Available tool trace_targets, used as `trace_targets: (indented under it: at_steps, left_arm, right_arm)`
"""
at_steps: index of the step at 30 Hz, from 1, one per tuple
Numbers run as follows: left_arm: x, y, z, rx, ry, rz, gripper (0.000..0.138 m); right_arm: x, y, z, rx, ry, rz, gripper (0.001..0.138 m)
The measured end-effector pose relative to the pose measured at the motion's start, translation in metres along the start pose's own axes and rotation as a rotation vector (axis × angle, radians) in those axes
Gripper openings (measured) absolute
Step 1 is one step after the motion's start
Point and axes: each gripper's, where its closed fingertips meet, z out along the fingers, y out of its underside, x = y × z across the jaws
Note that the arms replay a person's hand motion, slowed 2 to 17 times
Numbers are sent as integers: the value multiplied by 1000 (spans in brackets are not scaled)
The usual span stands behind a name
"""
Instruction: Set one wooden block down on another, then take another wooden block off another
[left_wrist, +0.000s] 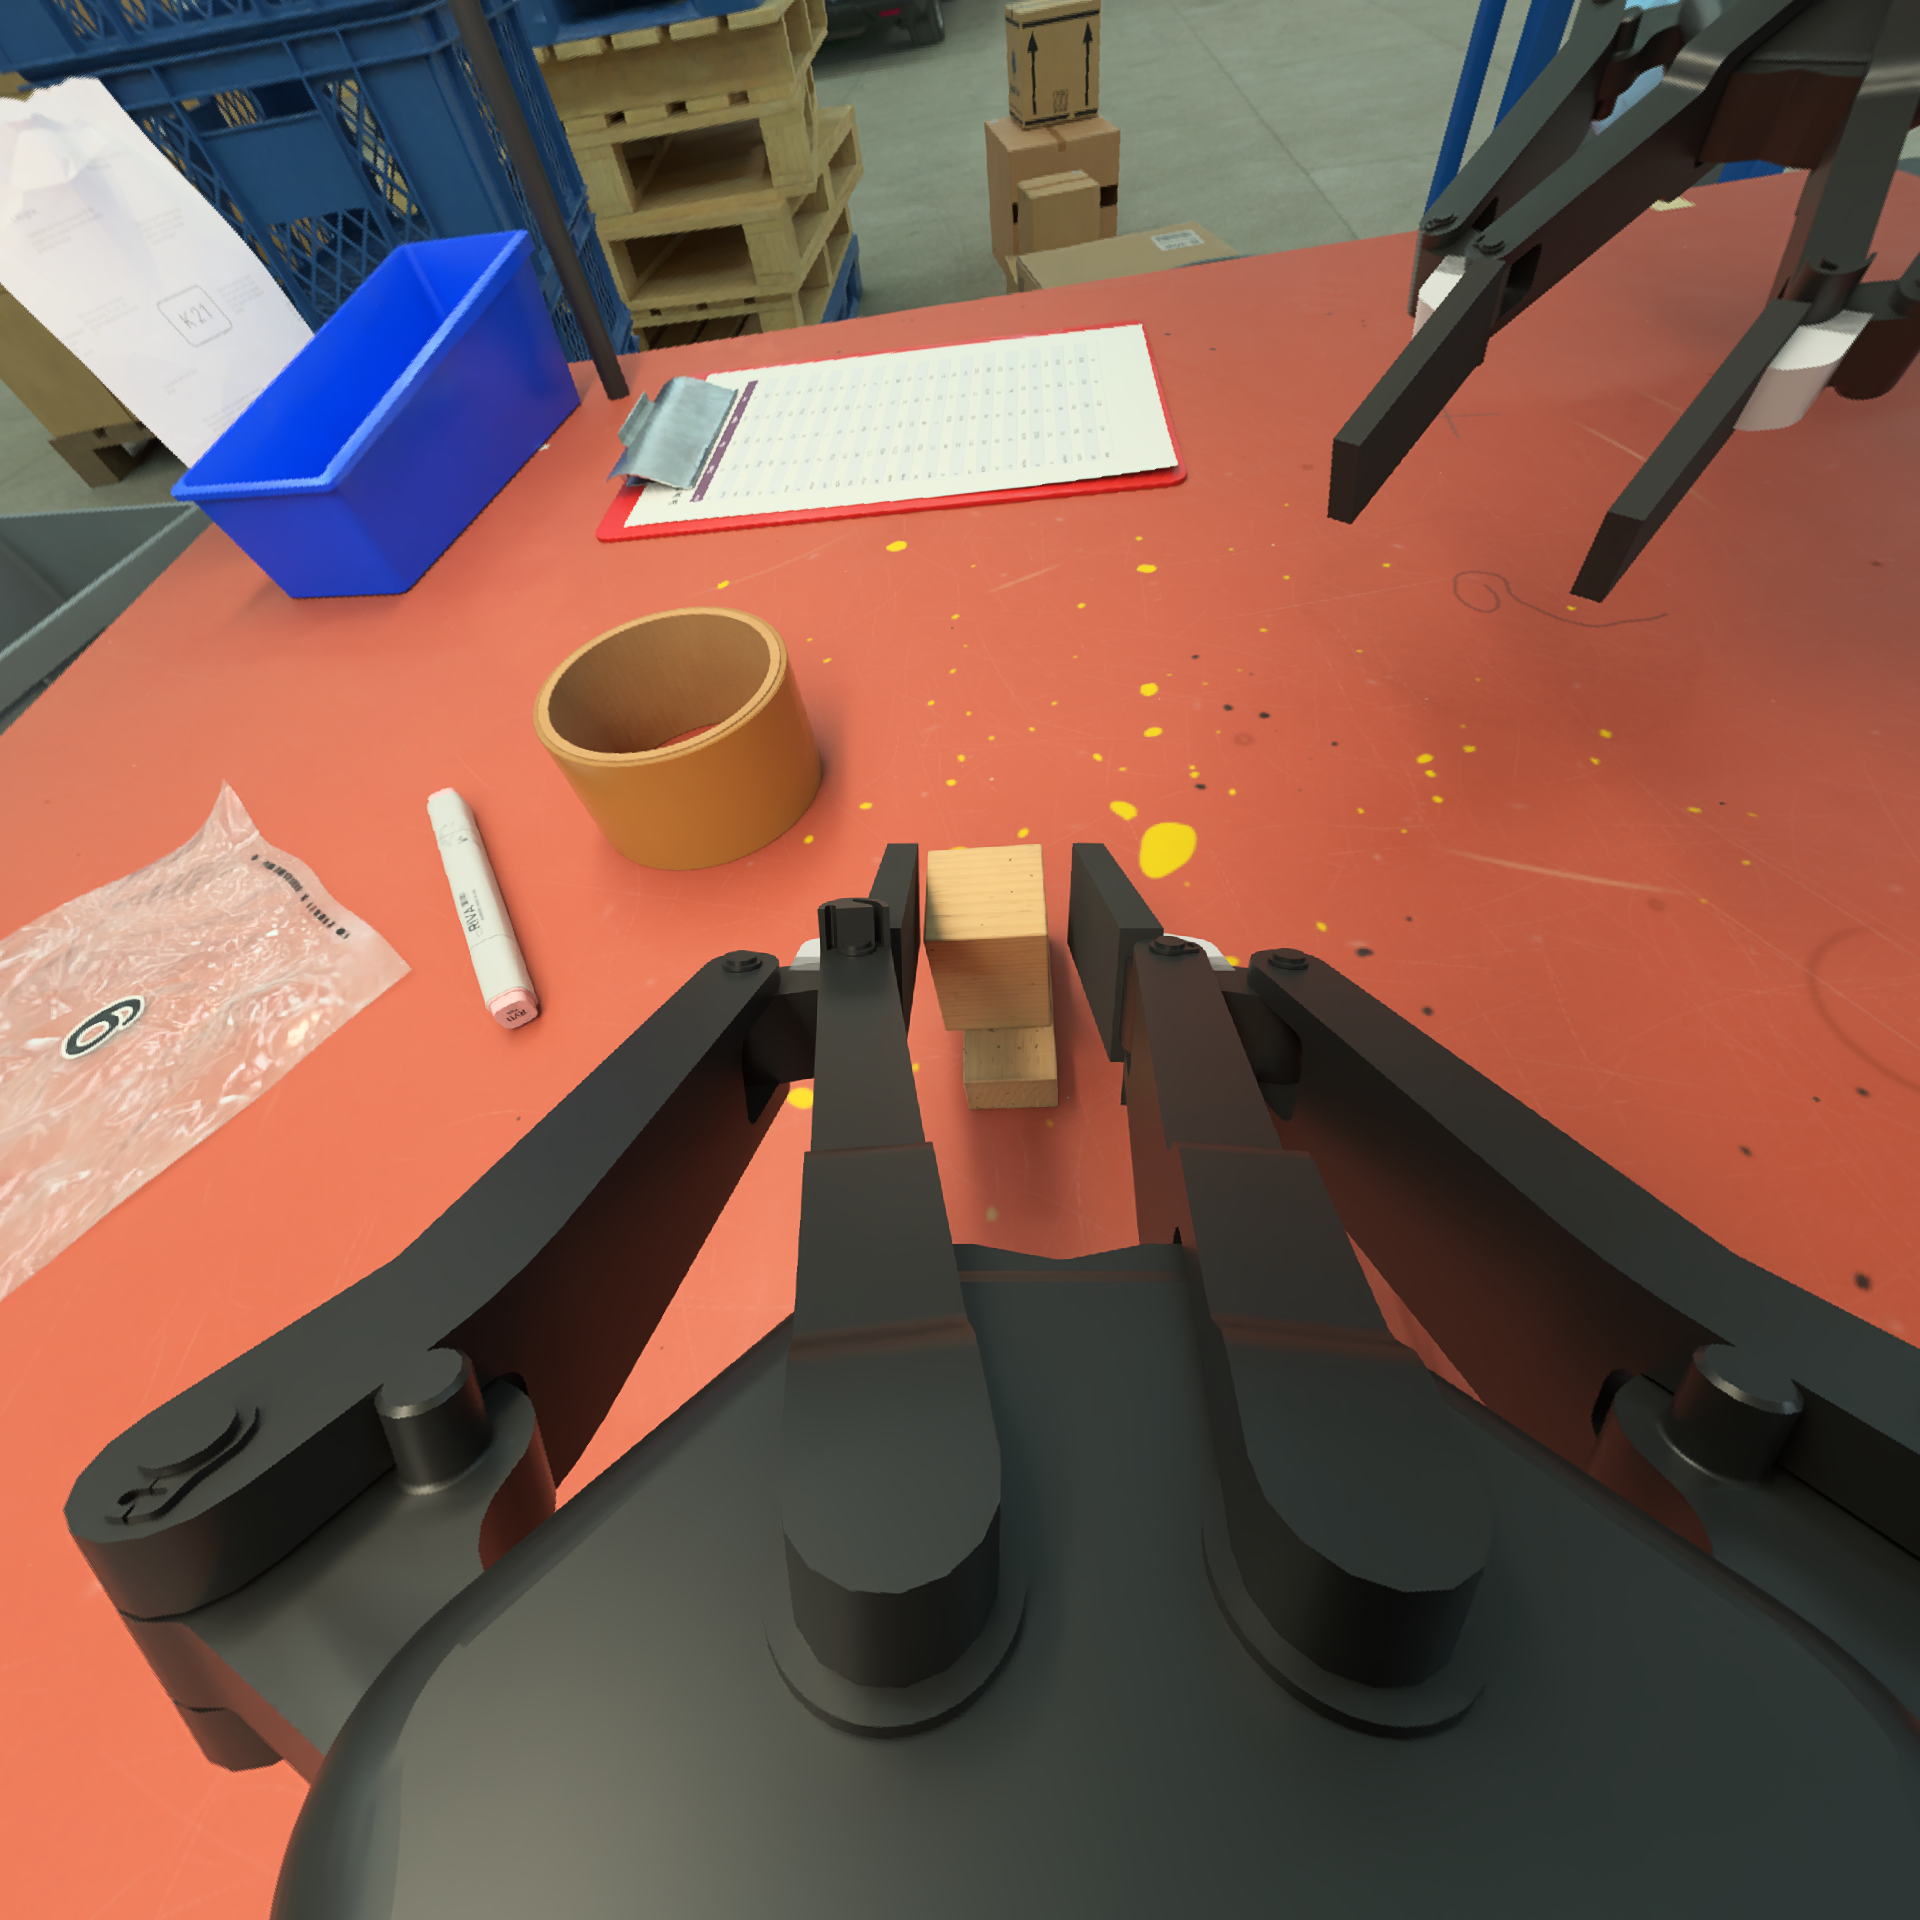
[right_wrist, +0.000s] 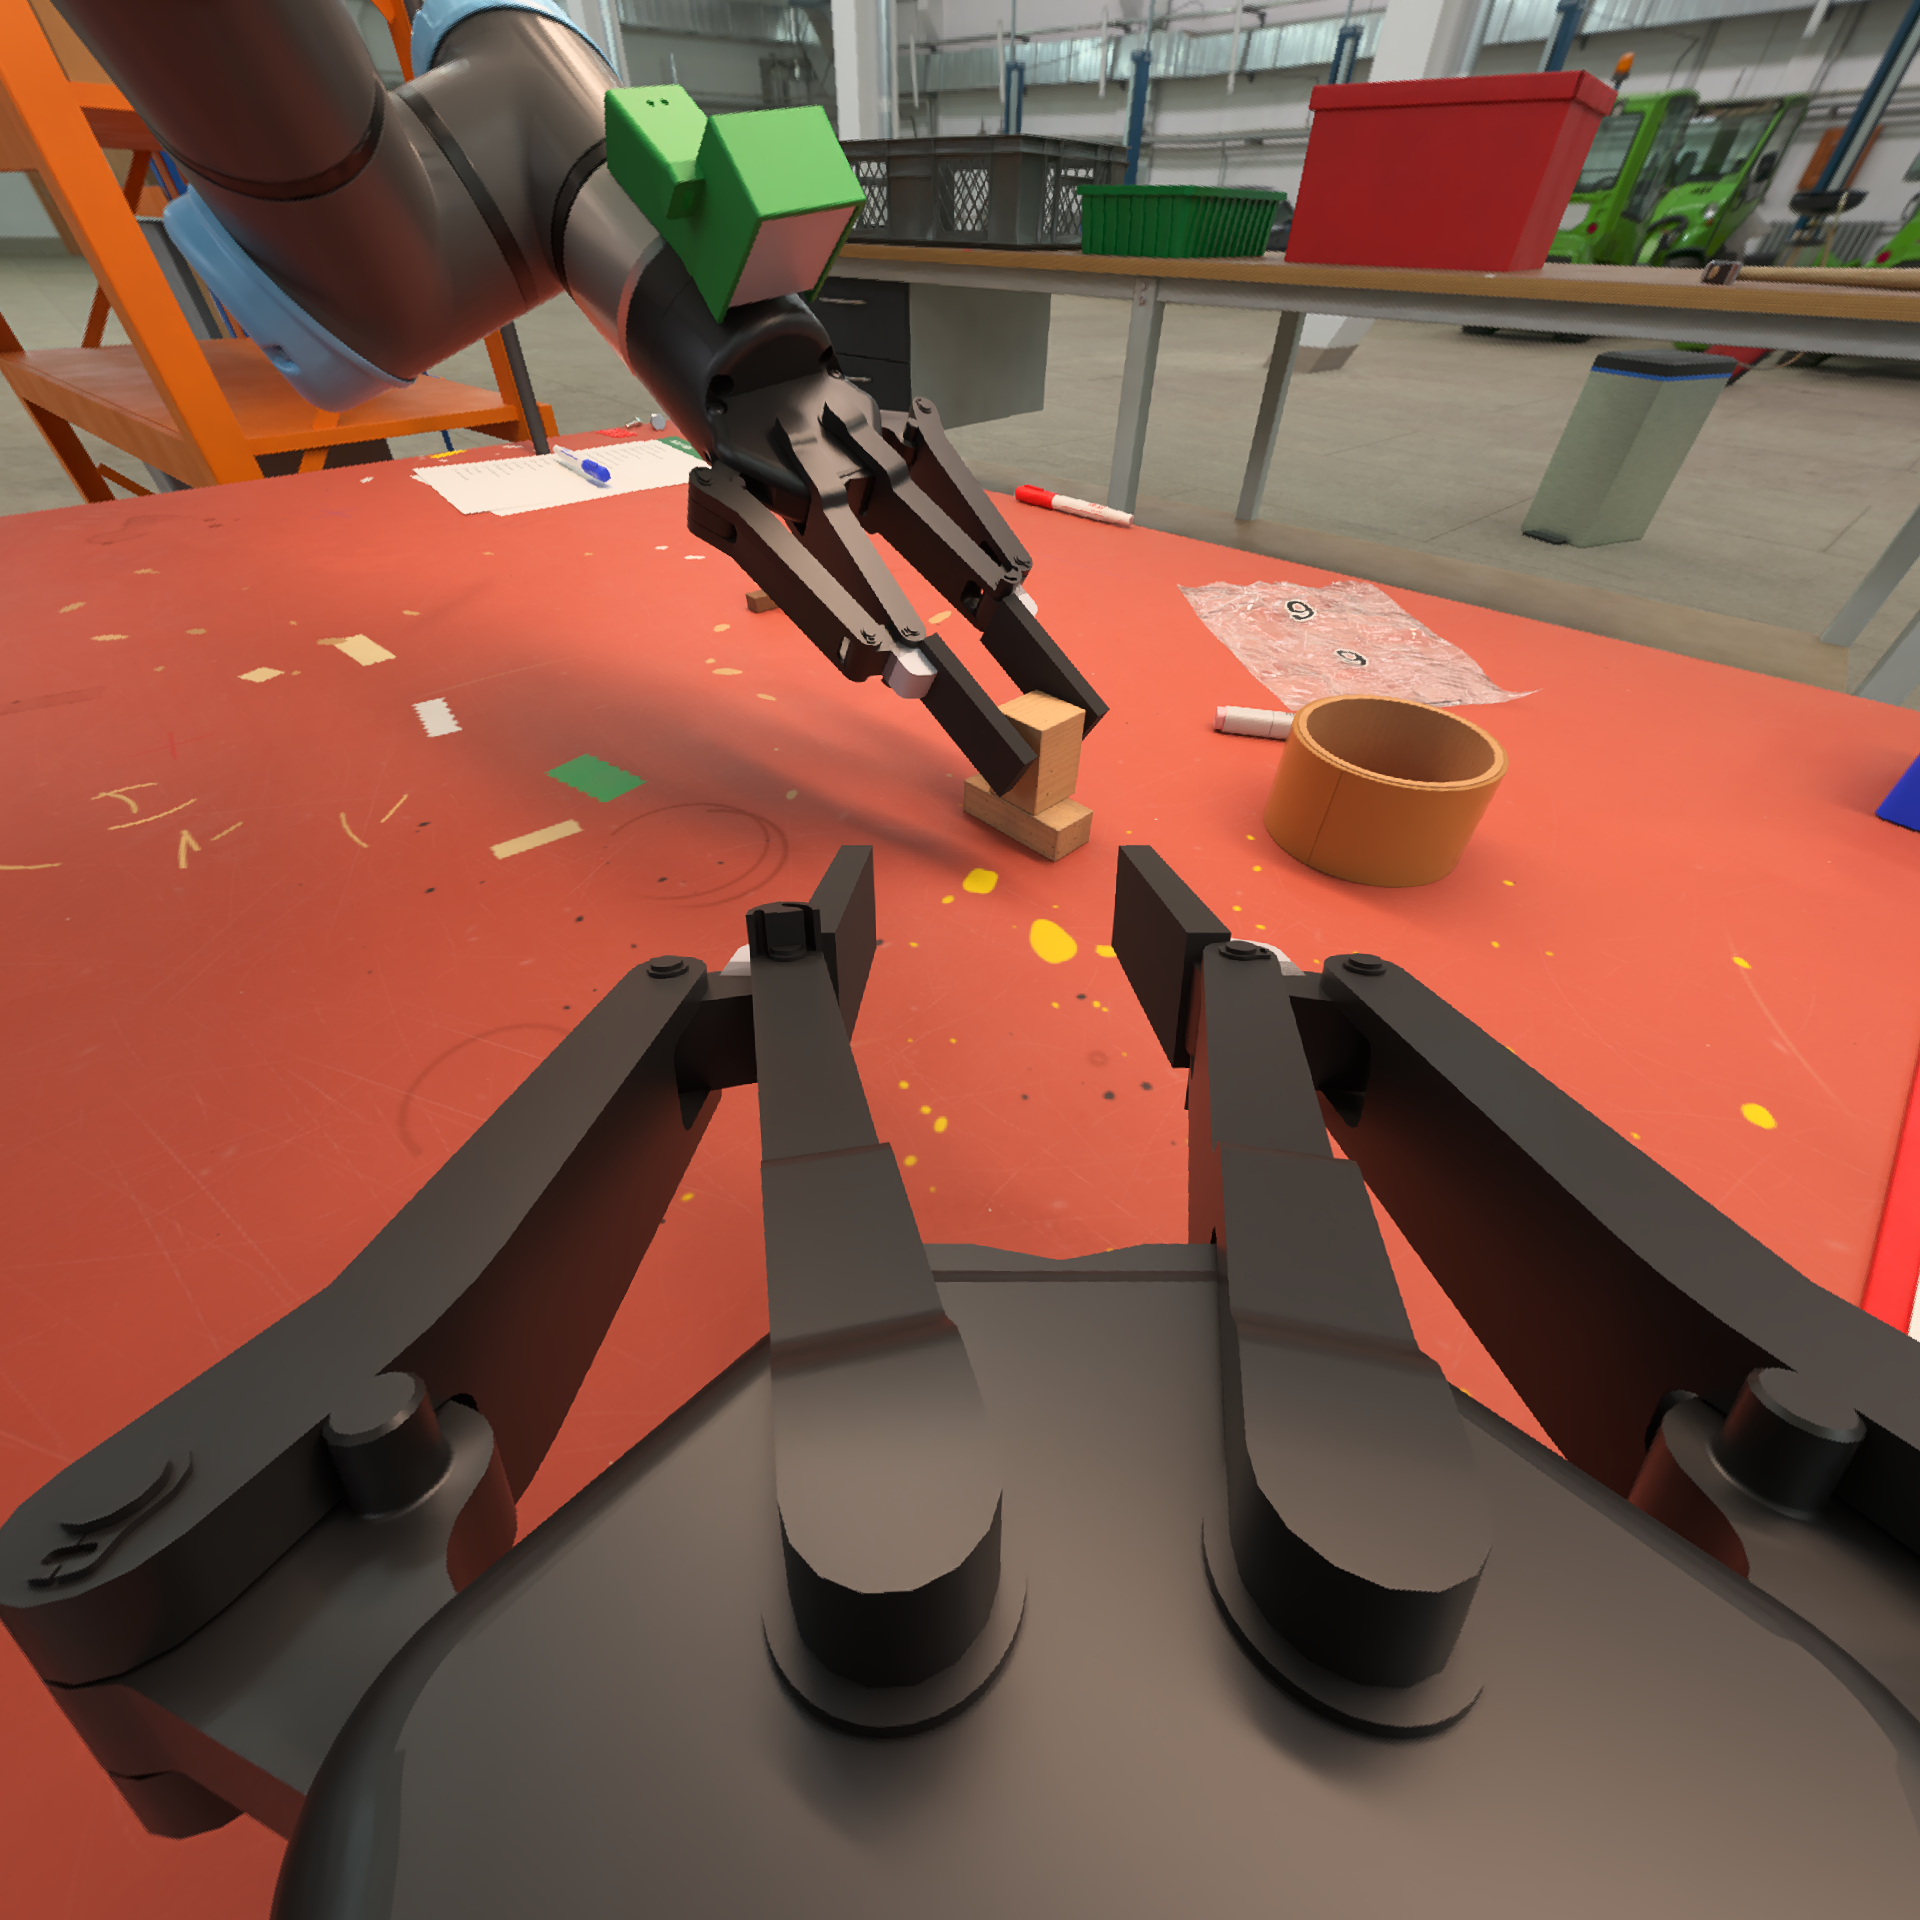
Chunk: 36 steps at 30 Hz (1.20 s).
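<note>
A light wooden cube (left_wrist: 985, 914) stands on a flat wooden block (left_wrist: 1010, 1070) on the red table (left_wrist: 1455, 935). My left gripper (left_wrist: 997, 883) straddles the cube. Its left finger sits against the cube, and a narrow strip of table shows between the cube and the right finger. The right wrist view shows the same: the left gripper (right_wrist: 1044, 743) around the cube (right_wrist: 1058, 767) on the flat block (right_wrist: 1039, 826). My right gripper (right_wrist: 994, 873) is open and empty, hovering a short way from the stack; it also shows in the left wrist view (left_wrist: 1470, 540).
An orange tape roll (left_wrist: 681, 738) stands just beyond the stack. A white marker (left_wrist: 483, 909) and a plastic bag (left_wrist: 177, 987) lie left. A blue bin (left_wrist: 384, 416) and a red clipboard (left_wrist: 904, 426) are farther back. A small brown piece (right_wrist: 761, 601) lies behind the left gripper.
</note>
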Motion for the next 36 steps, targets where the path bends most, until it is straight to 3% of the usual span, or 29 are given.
trace_targets:
  at_steps: [9,16,26,31,36]
  left_arm:
    - [1,-11,-12,56,-27,16,44]
    - [-1,-35,-40,148,-77,19,46]
    - [-22,-78,-111,275,-273,-17,57]
    - [-41,-88,-157,300,-407,-96,57]
    - [-59,-83,-200,274,-514,-210,56]
  right_arm:
    - [-1,-3,-4,7,2,-6,62]
    - [-2,-6,-7,12,4,-9,62]
    - [-4,-9,-8,17,5,-16,62]
    - [-6,-11,-8,17,2,-22,62]
    - [-8,-12,-8,19,0,-26,62]
